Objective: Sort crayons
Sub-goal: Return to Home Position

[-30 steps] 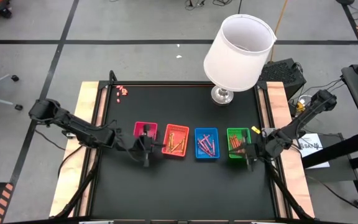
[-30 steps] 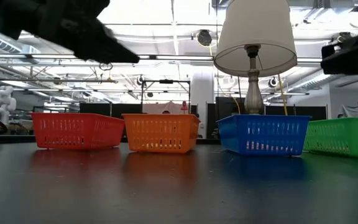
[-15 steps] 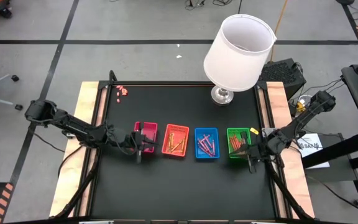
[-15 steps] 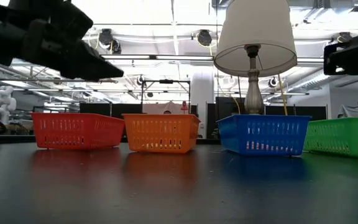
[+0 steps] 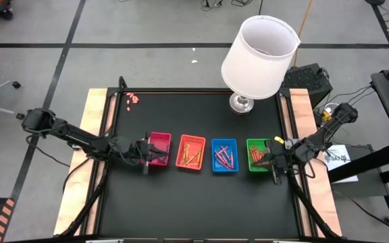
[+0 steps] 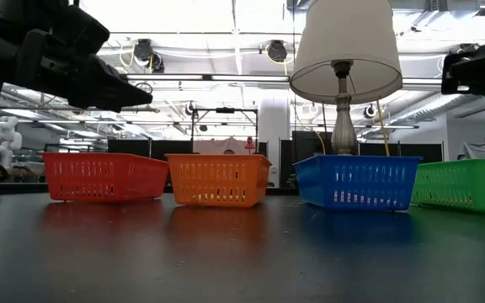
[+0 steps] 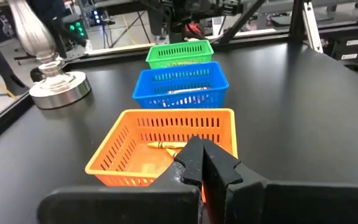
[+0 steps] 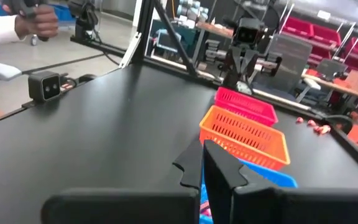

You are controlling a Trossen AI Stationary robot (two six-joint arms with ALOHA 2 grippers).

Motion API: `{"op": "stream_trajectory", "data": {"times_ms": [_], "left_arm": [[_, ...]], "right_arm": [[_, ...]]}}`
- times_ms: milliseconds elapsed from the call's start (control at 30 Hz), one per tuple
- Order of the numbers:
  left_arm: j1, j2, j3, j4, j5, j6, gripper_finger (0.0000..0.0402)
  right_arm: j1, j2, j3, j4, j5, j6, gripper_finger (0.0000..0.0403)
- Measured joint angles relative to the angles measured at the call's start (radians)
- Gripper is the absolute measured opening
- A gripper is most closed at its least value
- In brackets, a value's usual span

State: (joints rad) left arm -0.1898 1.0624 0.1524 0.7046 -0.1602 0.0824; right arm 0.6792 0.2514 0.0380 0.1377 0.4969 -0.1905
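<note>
The thin waxy crayons [image 5: 192,156] all lie inside the small slotted plastic bins: orange basket [image 5: 179,160], blue basket [image 5: 214,165], green basket [image 5: 248,165]. I can't spot any loose on the matte black tabletop [image 5: 194,202]. Over the last second the left gripper [image 5: 145,152] pulled back to the red basket [image 5: 167,138]'s outer edge. The right gripper [image 5: 271,164] hardly shifted beside the green one. Both have their fingers pinched together, holding nothing. Looks like sorting's done and the arms are retreating.
</note>
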Motion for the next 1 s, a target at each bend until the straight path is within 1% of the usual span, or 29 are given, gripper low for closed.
{"op": "stream_trajectory", "data": {"times_ms": [100,233,333,400,533,633,700,833,933,1000], "left_arm": [[0.0,-0.035,-0.022,0.002,-0.004,0.0,0.0001],[0.0,-0.067,-0.054,0.044,-0.027,0.01,0.0001],[0.0,-0.084,-0.065,0.054,-0.027,0.021,0.0001],[0.0,-0.088,-0.073,0.066,-0.027,0.029,0.0001],[0.0,-0.092,-0.1,0.131,-0.027,0.032,0.0001],[0.0,-0.095,-0.121,0.168,-0.027,0.03,0.0001],[0.0,-0.102,-0.13,0.171,-0.027,0.029,0.0001],[0.001,-0.102,-0.129,0.168,-0.027,0.028,0.0001],[0.001,-0.102,-0.129,0.16,-0.027,0.02,0.0001],[0.001,-0.102,-0.129,0.149,-0.027,0.02,0.0001]], "right_arm": [[0.0,-0.078,-0.001,-0.042,0.0,-0.034,0.0],[-0.015,-0.177,-0.002,-0.054,-0.007,-0.084,0.0],[-0.041,-0.247,-0.002,-0.092,-0.07,-0.119,0.0],[-0.066,-0.249,-0.002,-0.097,-0.109,-0.134,0.0],[-0.127,-0.25,-0.002,-0.1,-0.146,-0.13,0.0],[-0.179,-0.249,-0.003,-0.107,-0.206,-0.118,0.0],[-0.217,-0.249,-0.003,-0.113,-0.239,-0.101,0.0],[-0.279,-0.249,-0.003,-0.121,-0.246,-0.047,0.0],[-0.319,-0.249,-0.004,-0.128,-0.314,-0.046,0.0],[-0.347,-0.248,-0.004,-0.129,-0.331,-0.046,0.0]]}}
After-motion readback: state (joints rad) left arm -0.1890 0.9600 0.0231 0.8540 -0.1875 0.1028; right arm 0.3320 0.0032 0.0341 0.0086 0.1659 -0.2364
